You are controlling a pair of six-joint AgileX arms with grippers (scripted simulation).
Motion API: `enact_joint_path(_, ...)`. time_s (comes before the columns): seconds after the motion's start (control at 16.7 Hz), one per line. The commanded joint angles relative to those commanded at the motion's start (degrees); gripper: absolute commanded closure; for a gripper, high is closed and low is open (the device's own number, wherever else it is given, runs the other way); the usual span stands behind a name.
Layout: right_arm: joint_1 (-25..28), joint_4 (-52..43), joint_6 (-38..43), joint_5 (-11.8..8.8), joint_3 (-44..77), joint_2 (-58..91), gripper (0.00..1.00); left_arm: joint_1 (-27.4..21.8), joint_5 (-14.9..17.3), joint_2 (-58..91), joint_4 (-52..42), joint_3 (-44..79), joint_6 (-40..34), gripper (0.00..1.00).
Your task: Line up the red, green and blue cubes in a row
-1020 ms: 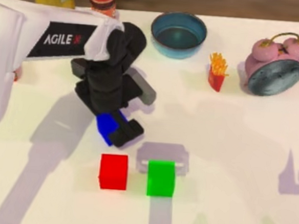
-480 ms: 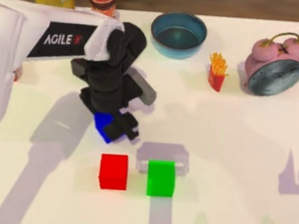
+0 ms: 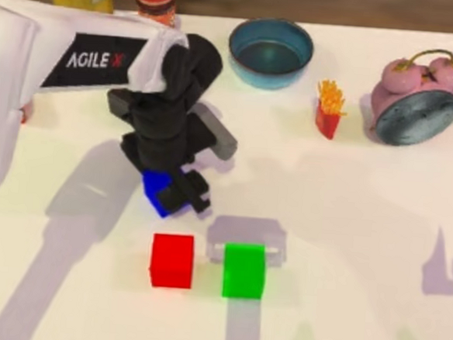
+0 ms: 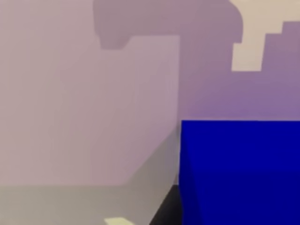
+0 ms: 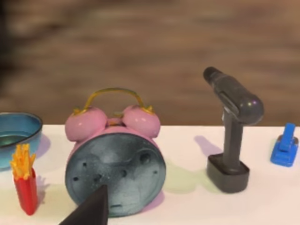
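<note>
White table [image 3: 347, 225]: left gripper [image 3: 180, 192] clamps blue cube [image 3: 157, 190], behind red cube [image 3: 172, 260], green cube [image 3: 243, 270].

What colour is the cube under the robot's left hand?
Deep blue; the blue cube shows best in the left wrist view.

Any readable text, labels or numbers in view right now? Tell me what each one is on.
"AGILE X" on the left arm, white letters on a black panel; the last character is a red X.
Nothing readable on the cubes, the clock or the fries carton.
</note>
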Motion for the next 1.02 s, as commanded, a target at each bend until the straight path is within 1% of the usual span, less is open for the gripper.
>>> enact_joint_path(0.24,0.00,0.00,0.00,0.00,0.00,0.00,0.00,0.05,0.08,-0.56,-1.12,0.86,0.10,1.00)
enact_joint_path(0.54,0.00,0.00,0.00,0.00,0.00,0.00,0.00,0.86,0.04,-3.73,-10.73,6.72,-0.08,1.00)
enact_joint_path(0.66,0.00,0.00,0.00,0.00,0.00,0.00,0.00,1.10,0.04,-4.91,-13.23,8.35,-0.11,1.00)
enact_joint_path(0.84,0.00,0.00,0.00,0.00,0.00,0.00,0.00,1.14,0.04,-5.15,-13.56,8.58,-0.12,1.00)
enact_joint_path(1.02,0.00,0.00,0.00,0.00,0.00,0.00,0.00,-0.06,0.00,-4.54,-13.83,9.24,0.35,1.00)
